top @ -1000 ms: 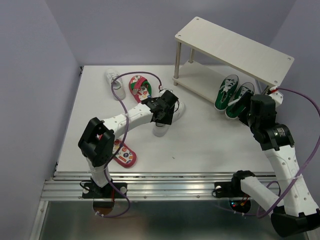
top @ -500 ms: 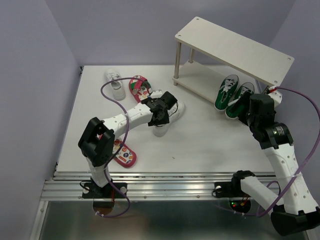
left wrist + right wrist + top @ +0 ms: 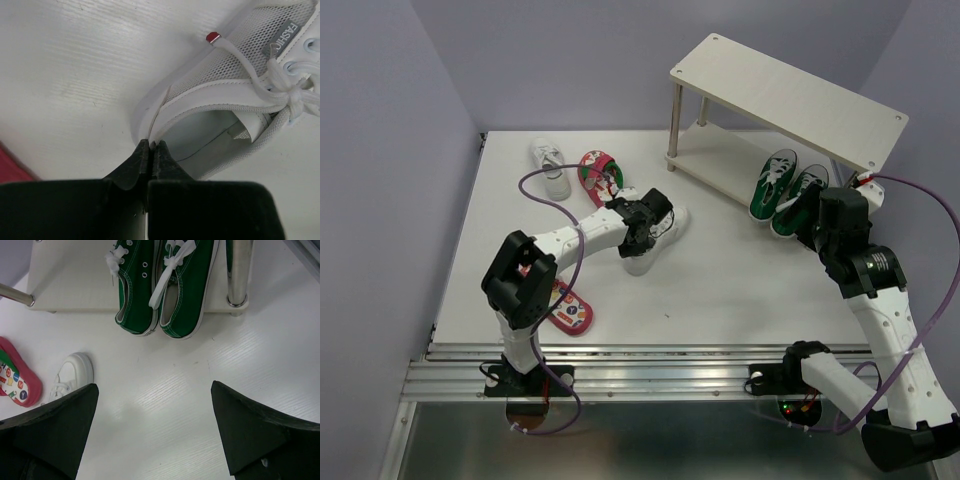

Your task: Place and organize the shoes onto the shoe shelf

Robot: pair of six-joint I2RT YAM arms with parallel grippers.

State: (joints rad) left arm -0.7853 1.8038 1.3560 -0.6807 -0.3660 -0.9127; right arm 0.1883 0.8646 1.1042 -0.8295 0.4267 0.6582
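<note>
Left wrist: left gripper point(image 3: 151, 146) clenched on white sneaker point(image 3: 225, 100) heel; right gripper point(image 3: 154, 390) released. Next, judged: carry sneaker to shelf point(image 3: 790, 95), table point(image 3: 720, 290) far right corner.

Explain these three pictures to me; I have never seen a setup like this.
Two white robot arms are bolted at the near edge of a table. The wide picture looks down from above and behind them; the other two come from cameras on each wrist, so the dark shapes there are that arm's own fingers. The left gripper is pinched shut on the heel rim of a white sneaker. The right gripper is open and holds nothing, facing two green sneakers on the lower board of the shoe shelf. On the table lie another white sneaker and two red-pink flip-flops.
</note>
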